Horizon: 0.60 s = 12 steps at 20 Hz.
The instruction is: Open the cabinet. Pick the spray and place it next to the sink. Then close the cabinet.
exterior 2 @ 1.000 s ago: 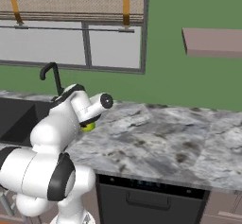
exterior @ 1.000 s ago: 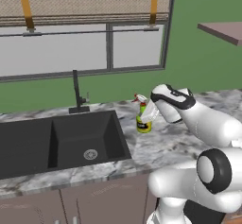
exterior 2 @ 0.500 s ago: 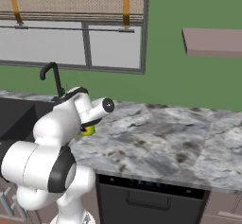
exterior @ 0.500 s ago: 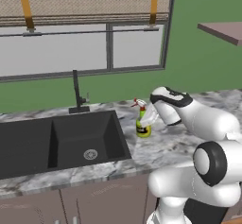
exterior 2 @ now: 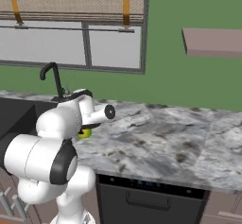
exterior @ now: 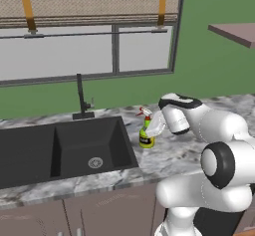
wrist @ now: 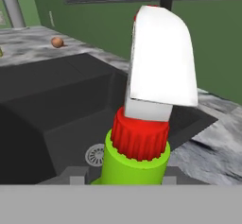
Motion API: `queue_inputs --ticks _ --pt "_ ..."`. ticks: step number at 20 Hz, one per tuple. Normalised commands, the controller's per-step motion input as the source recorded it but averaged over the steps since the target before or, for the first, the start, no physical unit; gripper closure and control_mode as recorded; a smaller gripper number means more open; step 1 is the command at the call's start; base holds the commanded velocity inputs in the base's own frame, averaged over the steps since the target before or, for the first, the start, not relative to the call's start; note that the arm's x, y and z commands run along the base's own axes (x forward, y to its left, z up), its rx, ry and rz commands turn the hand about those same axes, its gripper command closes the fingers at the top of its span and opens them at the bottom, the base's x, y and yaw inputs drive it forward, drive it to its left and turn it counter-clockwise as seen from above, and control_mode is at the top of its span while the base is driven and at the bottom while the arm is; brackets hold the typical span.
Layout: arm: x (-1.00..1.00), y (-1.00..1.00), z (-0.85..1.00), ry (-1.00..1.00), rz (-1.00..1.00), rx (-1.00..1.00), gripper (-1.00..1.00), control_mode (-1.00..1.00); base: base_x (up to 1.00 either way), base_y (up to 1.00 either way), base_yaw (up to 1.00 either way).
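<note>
I look across the marble counter point(exterior: 174, 155) with its black sink point(exterior: 60, 148) and thin faucet point(exterior: 81, 96). Just above the stone, right of the basin, hangs the green spray point(exterior: 146, 132), upright, red nozzle toward the faucet. My gripper point(exterior: 155, 125) is clenched around its neck, below the white trigger head point(wrist: 160, 57).

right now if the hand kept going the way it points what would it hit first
Probably the sink. The hand, shut on the spray, points across the counter toward the basin, so its near rim looks first in line, though depth is unclear.
</note>
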Motion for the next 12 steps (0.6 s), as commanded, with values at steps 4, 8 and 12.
queue_inputs --ticks 4,8,12 --pt "0.00 0.02 -0.12 0.00 0.00 0.00 1.00 -1.00 0.00 0.00 0.00" --pt "0.00 0.00 -0.10 0.00 0.00 -0.02 1.00 -1.00 0.00 0.00 0.00" --pt "0.00 0.00 -0.04 0.00 0.00 -0.03 1.00 -1.00 0.00 0.00 0.00"
